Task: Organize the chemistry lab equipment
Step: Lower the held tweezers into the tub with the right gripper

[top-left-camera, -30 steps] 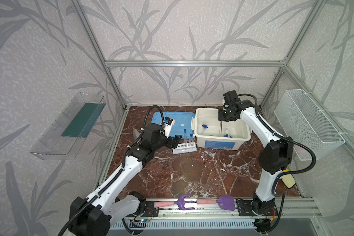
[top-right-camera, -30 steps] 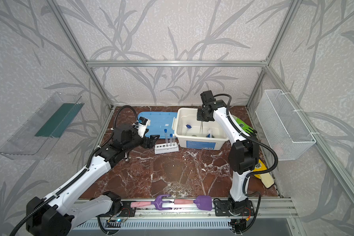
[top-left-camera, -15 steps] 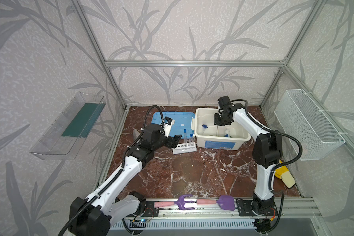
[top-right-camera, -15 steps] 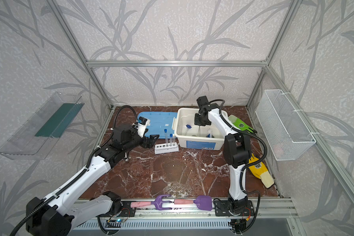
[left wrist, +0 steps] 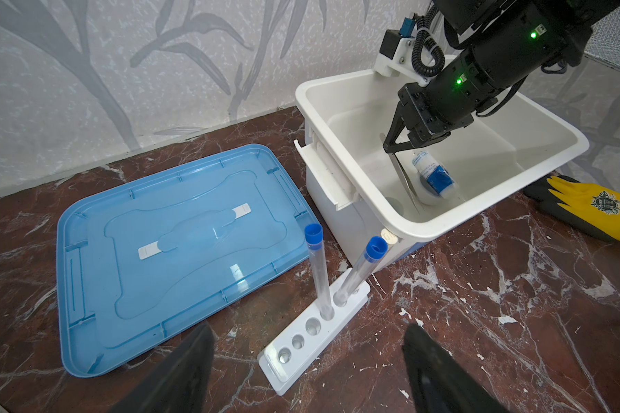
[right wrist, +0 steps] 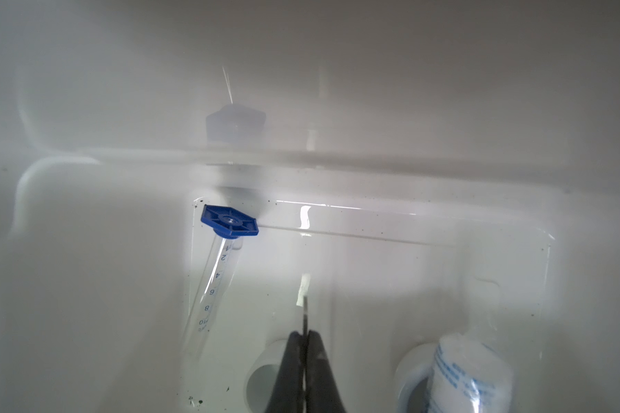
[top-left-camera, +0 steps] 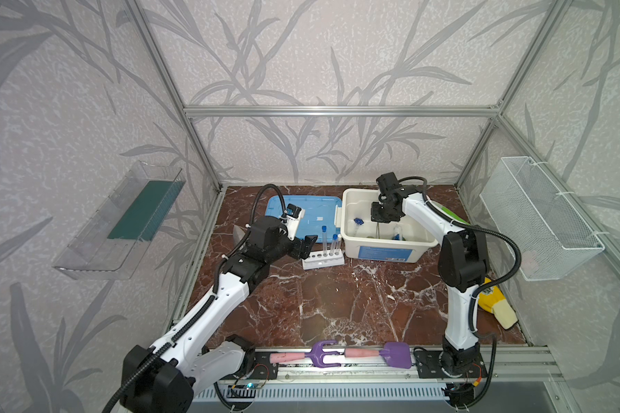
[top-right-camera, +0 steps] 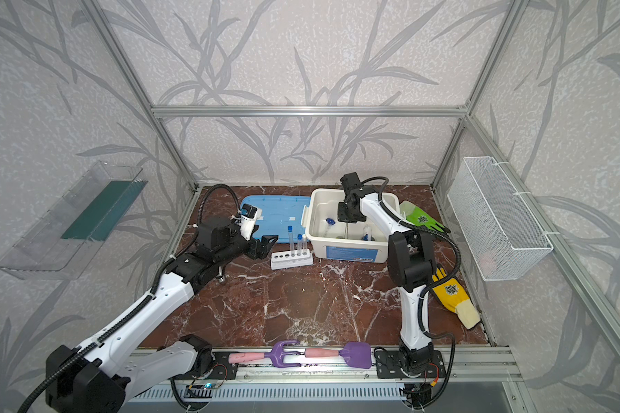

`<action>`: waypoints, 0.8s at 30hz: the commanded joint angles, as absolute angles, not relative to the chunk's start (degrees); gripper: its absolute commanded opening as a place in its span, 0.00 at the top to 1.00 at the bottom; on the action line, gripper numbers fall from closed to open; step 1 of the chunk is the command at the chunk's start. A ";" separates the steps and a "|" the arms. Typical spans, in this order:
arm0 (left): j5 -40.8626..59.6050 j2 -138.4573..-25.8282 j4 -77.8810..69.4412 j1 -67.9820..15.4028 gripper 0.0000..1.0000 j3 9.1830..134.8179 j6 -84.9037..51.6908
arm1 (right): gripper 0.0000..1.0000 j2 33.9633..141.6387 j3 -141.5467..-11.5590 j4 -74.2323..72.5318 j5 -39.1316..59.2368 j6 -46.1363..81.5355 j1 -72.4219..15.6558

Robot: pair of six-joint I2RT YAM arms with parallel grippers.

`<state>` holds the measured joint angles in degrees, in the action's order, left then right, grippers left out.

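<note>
Over the last second the right arm has folded its elbow in, and the right gripper has shifted a little toward the lid side of the white bin. The left arm has not moved.

In both top views the right gripper hangs inside the bin. The left gripper sits just beside the rack. The rack stands on the desk just beside the bin's front corner, with three test tubes upright in it. The blue lid lies flat beside the bin.

From the left wrist, the left fingers stand wide apart and empty, short of the rack's near end. The right fingers pinch a thin metal tool that slants down into the bin. It passes beside the bottle, which lies in a bowl.

From the right wrist, the right fingers are closed tight on the tool. A marked tube with a flat blue cap lies on the bin floor. A small cup and the bottle are near the fingers.
</note>
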<state>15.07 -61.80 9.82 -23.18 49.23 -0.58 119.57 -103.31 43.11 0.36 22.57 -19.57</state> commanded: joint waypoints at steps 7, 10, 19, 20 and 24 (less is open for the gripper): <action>15.02 -60.63 9.74 -22.87 0.17 48.51 -0.09 | 1.00 118.15 -99.39 43.90 -1.73 22.26 -21.13; 15.20 -60.56 9.65 -22.86 0.17 48.51 -0.26 | 1.00 116.38 -98.58 43.77 -3.16 21.97 -21.79; 15.99 -60.26 9.32 -22.94 0.17 48.42 -0.69 | 1.00 113.23 -95.97 43.65 -4.22 21.89 -22.63; 16.08 -60.24 9.32 -22.94 0.17 48.43 -0.70 | 1.00 113.41 -95.56 43.45 -4.22 22.04 -22.63; 16.05 -60.10 9.45 -22.94 0.17 48.43 -0.62 | 1.00 114.64 -95.03 42.88 -4.29 22.15 -22.63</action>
<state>15.33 -61.14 9.82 -23.16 49.21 -0.62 115.79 -95.85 42.22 -3.38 22.31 -22.72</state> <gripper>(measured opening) 0.830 0.049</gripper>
